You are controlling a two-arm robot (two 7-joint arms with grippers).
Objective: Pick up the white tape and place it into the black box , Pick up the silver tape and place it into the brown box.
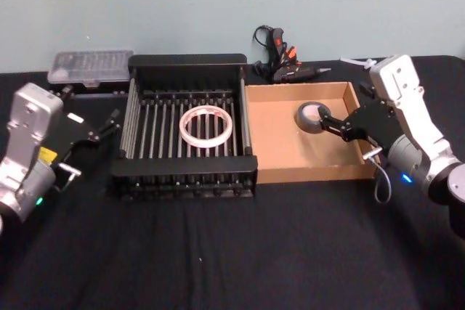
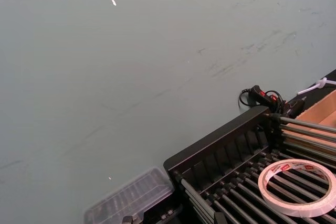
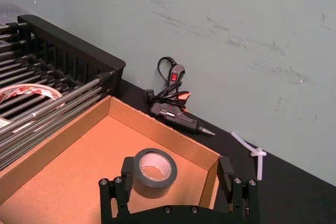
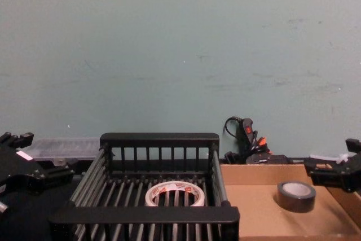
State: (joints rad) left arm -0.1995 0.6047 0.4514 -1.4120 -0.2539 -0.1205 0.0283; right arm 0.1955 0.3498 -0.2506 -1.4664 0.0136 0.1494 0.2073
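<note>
white tape (image 1: 206, 125), black box (image 1: 189, 63), grey tape (image 1: 312, 116)

Brown box (image 3: 79, 156): silver tape (image 3: 154, 172) flat on its floor near corner, pale core up. Right gripper (image 3: 178, 195) over same corner, fingers (image 3: 125, 182) spread apart, tape below them, untouched. Black box (image 3: 63, 64) just beside brown box, white tape (image 3: 26, 94) inside. Glue gun (image 3: 173, 111) beyond box, by wall.
</note>
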